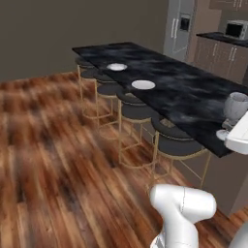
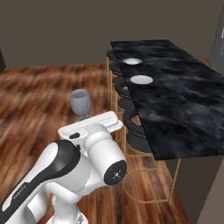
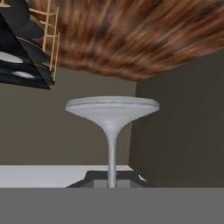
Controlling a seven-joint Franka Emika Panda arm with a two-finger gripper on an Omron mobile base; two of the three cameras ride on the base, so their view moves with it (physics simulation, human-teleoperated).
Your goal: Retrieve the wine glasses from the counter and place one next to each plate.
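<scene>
The wine glass shows its stem in the white hand; the end effector fingertips can be made out. The microwave is cut by the frame's edge.

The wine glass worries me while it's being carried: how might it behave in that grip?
Held by its thin stem in the hand, the wine glass looks top-heavy, so it may swing or tilt. It looks smooth, so it might slip. Probably fragile.

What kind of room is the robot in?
Most likely a kitchen: a long black marble island with stools and two white plates, plus a microwave on the far counter.
</scene>
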